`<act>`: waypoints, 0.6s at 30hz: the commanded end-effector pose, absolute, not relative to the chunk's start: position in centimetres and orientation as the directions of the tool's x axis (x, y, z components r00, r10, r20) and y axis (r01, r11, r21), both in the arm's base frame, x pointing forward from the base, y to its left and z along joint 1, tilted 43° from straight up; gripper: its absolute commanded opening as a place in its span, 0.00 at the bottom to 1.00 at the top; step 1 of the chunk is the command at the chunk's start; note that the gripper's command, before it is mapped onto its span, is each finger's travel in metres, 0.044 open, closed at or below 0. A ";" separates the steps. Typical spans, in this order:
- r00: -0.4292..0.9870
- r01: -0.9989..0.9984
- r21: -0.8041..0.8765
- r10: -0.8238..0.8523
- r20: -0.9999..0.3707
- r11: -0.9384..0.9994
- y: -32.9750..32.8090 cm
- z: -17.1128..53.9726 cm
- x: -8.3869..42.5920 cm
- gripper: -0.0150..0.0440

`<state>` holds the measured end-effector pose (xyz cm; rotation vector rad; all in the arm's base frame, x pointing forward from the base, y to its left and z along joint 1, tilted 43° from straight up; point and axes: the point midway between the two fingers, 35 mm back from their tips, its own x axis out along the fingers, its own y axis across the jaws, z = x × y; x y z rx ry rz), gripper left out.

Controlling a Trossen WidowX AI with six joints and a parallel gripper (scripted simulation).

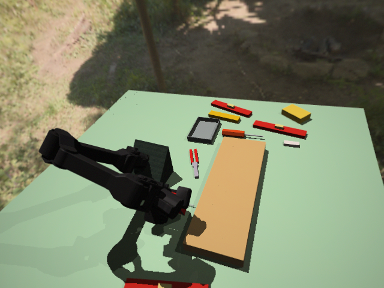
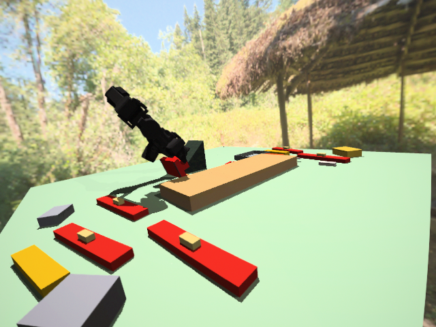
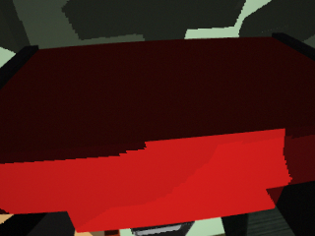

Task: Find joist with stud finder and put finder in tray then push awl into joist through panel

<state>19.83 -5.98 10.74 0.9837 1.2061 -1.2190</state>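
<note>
Top view: my gripper [image 1: 173,203] [image 2: 176,160] [image 3: 173,179] is near the near-left end of the tan floor panel [image 1: 229,195] [image 2: 229,176]; a red block [image 1: 183,211] [image 2: 174,166] [image 3: 197,182], possibly the stud finder, shows in part under it; the black-rimmed tray [image 1: 191,138] [image 2: 242,155] lies beyond, with red-handled pliers [image 1: 194,162] between; an orange-handled tool [image 1: 233,133], perhaps the awl, lies just beside the panel's far end.

Exterior view: the pincer is clamped on the red block, which is tilted by the panel's near end; whether they touch, I cannot tell; three red levels [image 2: 121,207] [image 2: 95,246] [image 2: 204,258] lie in the foreground.

Wrist view: the red block spans the gap between the fingers, held wide by it.
</note>
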 end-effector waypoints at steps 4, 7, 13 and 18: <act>-0.043 0.990 -0.055 -0.092 -0.995 0.132 -6.0 11.1 20.2 0.25; -0.046 0.990 -0.055 -0.073 -0.996 0.133 -6.0 11.1 20.2 0.25; -0.049 0.990 -0.053 -0.034 -0.998 0.133 -6.1 11.1 20.2 0.25; -0.050 0.990 -0.051 -0.007 -0.999 0.133 -6.2 11.2 20.2 0.25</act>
